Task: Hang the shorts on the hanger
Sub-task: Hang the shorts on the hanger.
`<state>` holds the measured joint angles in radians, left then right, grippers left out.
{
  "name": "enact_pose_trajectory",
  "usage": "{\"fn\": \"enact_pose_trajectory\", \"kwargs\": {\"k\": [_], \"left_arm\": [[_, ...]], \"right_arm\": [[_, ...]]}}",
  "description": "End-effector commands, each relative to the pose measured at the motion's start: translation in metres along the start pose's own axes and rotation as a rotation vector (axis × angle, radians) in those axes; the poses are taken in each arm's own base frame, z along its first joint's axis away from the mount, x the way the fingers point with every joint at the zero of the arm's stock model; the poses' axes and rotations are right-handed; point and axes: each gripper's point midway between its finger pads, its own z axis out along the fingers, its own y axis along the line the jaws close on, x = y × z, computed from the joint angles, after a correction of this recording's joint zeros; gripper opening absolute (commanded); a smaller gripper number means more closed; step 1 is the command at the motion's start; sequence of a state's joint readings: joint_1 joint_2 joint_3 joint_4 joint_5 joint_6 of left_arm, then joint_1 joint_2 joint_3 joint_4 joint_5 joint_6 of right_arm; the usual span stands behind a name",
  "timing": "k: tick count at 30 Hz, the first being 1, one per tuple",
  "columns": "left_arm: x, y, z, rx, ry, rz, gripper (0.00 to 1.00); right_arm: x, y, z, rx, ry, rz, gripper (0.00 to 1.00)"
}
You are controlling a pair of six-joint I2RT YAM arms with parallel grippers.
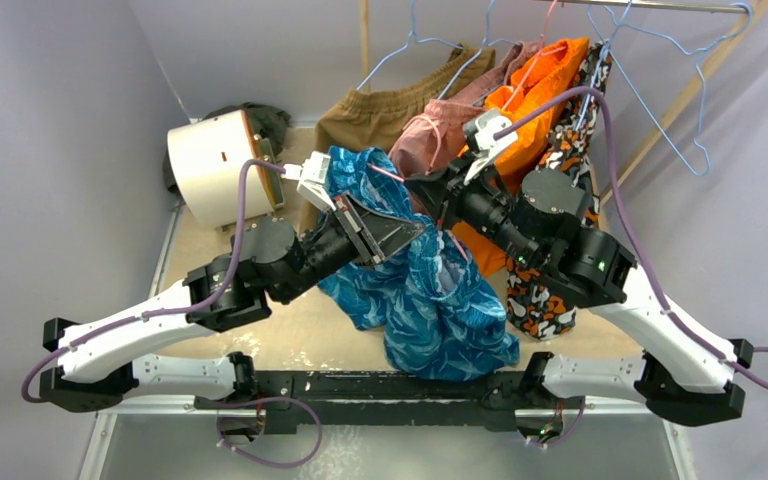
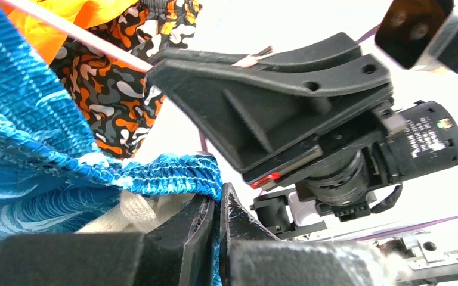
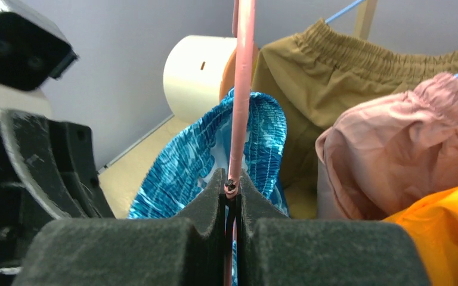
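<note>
one blue shorts (image 1: 430,290) at centre, waistband pinched in left gripper (image 2: 219,201); one pink hanger (image 3: 242,89) clamped in right gripper (image 3: 231,186); perhaps four garments (image 1: 380,115) upper right.

My overhead view is bright, evenly lit and sharp, with only soft shadows on the bench (image 1: 300,335). My left wrist view blows out to white in the background. In my right wrist view, the right gripper (image 3: 231,185), very close, looks slightly soft.
</note>
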<state>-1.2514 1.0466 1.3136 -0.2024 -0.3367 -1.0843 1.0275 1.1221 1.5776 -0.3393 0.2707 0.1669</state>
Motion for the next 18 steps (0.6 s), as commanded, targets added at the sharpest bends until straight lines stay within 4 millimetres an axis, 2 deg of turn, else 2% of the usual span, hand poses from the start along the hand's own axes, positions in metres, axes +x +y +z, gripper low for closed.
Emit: {"fn": "enact_pose_trajectory", "kwargs": {"k": [1, 2, 3, 5, 7, 8, 10, 13, 15, 18], "left_arm": [[-0.023, -0.033, -0.009, 0.09, -0.055, -0.042, 0.0], [-0.02, -0.031, -0.007, 0.085, -0.048, -0.044, 0.0], [-0.018, -0.029, -0.006, 0.081, -0.043, -0.045, 0.0], [-0.012, -0.021, -0.003, 0.056, -0.031, -0.046, 0.0], [-0.005, -0.004, 0.0, 0.004, -0.025, -0.046, 0.0], [0.001, 0.01, 0.001, -0.037, -0.019, -0.04, 0.0], [0.009, 0.035, 0.0, -0.104, -0.014, -0.032, 0.04], [0.019, 0.059, -0.003, -0.153, -0.004, -0.033, 0.2], [0.025, 0.066, -0.004, -0.165, 0.014, -0.025, 0.32], [0.033, 0.072, -0.007, -0.182, 0.054, -0.001, 0.44]], "right_arm": [[0.017, 0.011, 0.017, -0.034, 0.001, 0.059, 0.0], [0.004, 0.013, 0.016, -0.048, -0.037, 0.064, 0.0], [-0.022, 0.016, 0.009, -0.067, -0.111, 0.073, 0.0], [-0.087, 0.021, -0.023, -0.128, -0.337, 0.093, 0.0], [-0.122, 0.032, -0.057, -0.227, -0.48, 0.102, 0.0], [-0.132, 0.031, -0.067, -0.239, -0.519, 0.103, 0.0], [-0.139, 0.032, -0.08, -0.254, -0.542, 0.097, 0.0], [-0.132, 0.032, -0.087, -0.276, -0.548, 0.096, 0.0], [-0.129, 0.033, -0.092, -0.291, -0.554, 0.1, 0.0], [-0.132, 0.03, -0.1, -0.29, -0.568, 0.105, 0.0]]}}
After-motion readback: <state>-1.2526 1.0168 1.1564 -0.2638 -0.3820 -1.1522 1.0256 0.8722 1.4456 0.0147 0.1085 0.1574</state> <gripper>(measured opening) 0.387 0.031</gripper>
